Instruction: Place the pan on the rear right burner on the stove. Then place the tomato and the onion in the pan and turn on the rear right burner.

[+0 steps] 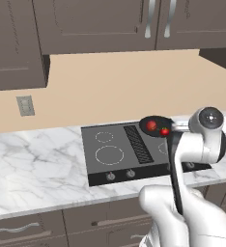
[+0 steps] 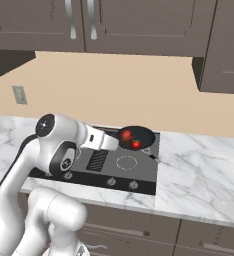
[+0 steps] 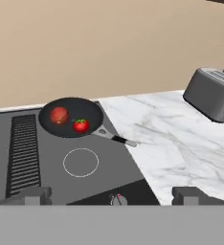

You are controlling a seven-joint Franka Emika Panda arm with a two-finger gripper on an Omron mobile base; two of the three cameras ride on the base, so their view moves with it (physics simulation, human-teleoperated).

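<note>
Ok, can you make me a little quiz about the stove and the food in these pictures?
1. True or false: the tomato and the onion both lie inside the pan.
2. The pan sits on which part of the stove? A) front left B) rear right C) on the counter
3. Fill in: the gripper is ____, holding nothing.

Key: 1 true. 2 B. 3 open.

pan [image 3: 87,114]: matt black | counter [image 3: 181,143]: veined marble | stove [image 3: 47,167]: smooth grey
</note>
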